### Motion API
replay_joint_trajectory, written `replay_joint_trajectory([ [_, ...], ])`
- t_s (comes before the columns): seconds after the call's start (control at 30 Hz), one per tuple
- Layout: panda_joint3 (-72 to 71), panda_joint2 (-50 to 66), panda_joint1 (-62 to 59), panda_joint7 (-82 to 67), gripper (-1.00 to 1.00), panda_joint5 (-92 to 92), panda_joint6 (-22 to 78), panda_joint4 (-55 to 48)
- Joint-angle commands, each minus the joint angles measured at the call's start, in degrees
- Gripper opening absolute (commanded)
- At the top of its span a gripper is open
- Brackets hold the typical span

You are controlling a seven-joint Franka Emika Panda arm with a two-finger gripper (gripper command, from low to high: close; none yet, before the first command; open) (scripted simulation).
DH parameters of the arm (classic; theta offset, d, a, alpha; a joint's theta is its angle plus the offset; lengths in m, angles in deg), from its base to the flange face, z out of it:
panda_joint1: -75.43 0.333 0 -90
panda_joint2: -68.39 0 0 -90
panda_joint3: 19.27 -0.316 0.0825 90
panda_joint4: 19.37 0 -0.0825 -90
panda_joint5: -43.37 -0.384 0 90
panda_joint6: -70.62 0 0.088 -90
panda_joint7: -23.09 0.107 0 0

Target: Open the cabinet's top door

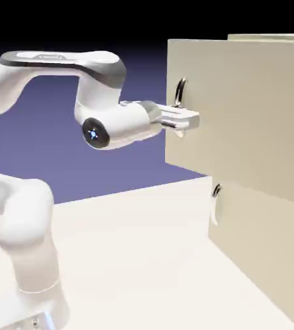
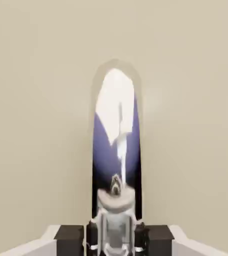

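In the exterior view the cream-beige cabinet [image 1: 272, 37] stands at the right. Its top door [image 1: 240, 116] juts out toward the arm, its near edge well ahead of the lower panel. My gripper [image 1: 178, 122] is shut on the lower part of the top door's curved silver handle [image 1: 180, 90]. The hand view is filled by the door panel [image 2: 36, 100], with the shiny handle [image 2: 116, 130] rising up the middle. The handle's base sits between my dark fingertips [image 2: 70, 234], and the gripper [image 2: 115, 240] is pinched on it.
Below the top door is the lower door [image 1: 259, 245] with its shorter handle [image 1: 215, 203], flush with the cabinet front. The white table [image 1: 130, 258] spreads out to the left of the cabinet. My arm's base stands at the lower left.
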Motion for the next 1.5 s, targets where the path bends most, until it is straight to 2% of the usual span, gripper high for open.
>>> replay_joint_trajectory([
  [0.0, 1.6, -1.03, 0.04, 1.1, -1.0, 2.55, 1.45, 0.71],
  [0.37, 22.14, -6.8, -3.39, 8.84, -1.0, 29.76, 21.85, 2.77],
  [0.73, 44.98, 0.72, -0.52, 8.9, -1.0, 50.93, 45.73, -8.77],
  [1.13, 69.71, 10.88, 19.47, 7.42, -1.0, 63.94, 69.05, -32.02],
  [1.47, 85.84, 9.69, 40.23, 10.19, -1.0, 70.0, 81.58, -50.73],
])
